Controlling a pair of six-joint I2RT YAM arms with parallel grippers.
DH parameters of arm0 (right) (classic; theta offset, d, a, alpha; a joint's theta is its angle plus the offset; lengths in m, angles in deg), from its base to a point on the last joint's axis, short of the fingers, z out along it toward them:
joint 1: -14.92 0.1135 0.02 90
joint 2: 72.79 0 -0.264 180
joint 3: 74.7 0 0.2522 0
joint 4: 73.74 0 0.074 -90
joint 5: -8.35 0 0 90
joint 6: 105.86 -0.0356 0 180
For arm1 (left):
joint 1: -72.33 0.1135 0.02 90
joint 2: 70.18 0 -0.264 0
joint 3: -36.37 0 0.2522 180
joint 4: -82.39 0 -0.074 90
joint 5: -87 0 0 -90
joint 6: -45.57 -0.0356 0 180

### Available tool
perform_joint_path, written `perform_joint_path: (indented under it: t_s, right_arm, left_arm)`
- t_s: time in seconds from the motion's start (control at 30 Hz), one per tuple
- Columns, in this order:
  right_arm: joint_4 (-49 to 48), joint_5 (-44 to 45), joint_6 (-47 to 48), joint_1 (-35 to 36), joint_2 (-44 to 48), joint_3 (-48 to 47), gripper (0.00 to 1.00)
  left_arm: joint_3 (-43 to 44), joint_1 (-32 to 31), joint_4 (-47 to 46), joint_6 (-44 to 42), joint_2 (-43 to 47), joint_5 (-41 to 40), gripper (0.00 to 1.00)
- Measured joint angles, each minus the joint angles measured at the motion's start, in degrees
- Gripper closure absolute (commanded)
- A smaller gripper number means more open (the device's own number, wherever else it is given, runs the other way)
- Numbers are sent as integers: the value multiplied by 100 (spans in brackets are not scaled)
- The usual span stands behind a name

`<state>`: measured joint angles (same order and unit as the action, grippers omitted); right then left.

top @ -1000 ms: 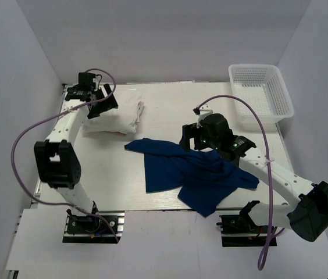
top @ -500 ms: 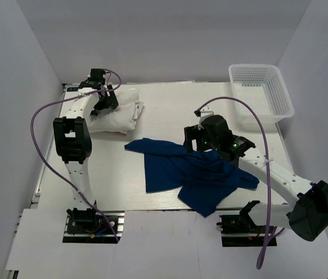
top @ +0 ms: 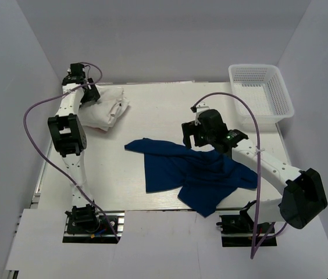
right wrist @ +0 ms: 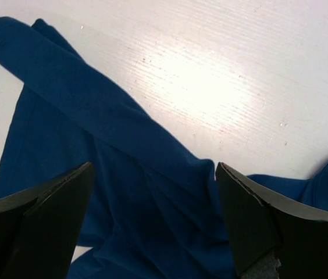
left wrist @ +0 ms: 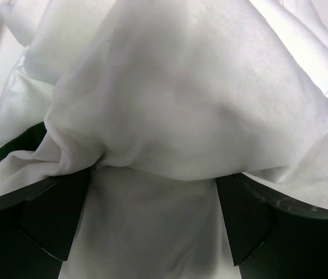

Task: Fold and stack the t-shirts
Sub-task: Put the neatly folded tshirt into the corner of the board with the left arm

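Note:
A dark navy t-shirt (top: 193,174) lies crumpled and spread on the table's front middle. It also shows in the right wrist view (right wrist: 65,99). My right gripper (top: 190,136) hovers open over the shirt's far edge, its jaws (right wrist: 153,168) wide apart with nothing between them. A pile of white t-shirts (top: 109,107) sits at the back left. My left gripper (top: 85,96) is at the pile's far left side. In the left wrist view its jaws (left wrist: 152,186) are spread wide and pressed into the white cloth (left wrist: 175,87), which fills the gap between them.
A white plastic mesh basket (top: 254,66) stands at the back right corner. White walls close in the table on the left, back and right. The left arm's purple cable (top: 30,116) loops over the table's left edge.
The left arm has swung toward the back left corner, and the white pile has shifted left and back with it. The right gripper has edged slightly back over the navy shirt.

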<state>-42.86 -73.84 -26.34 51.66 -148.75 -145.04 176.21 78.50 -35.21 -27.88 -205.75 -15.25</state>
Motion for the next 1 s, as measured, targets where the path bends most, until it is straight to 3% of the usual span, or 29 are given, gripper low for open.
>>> perform_joint_path:
  t_s: [0.23, 0.5, 1.0]
  right_arm:
    - [46, -33, 131, -125, -732, -612, 10]
    - [186, -164, 199, -269, -1530, -1335, 10]
    - [400, -660, 214, -374, -1679, -1888, 10]
  left_arm:
    - [610, 551, -413, 46, -459, -48, 0]
    - [1003, 682, -796, 409, -796, -328, 0]
    - [1213, 763, -848, 942, -664, 295, 0]
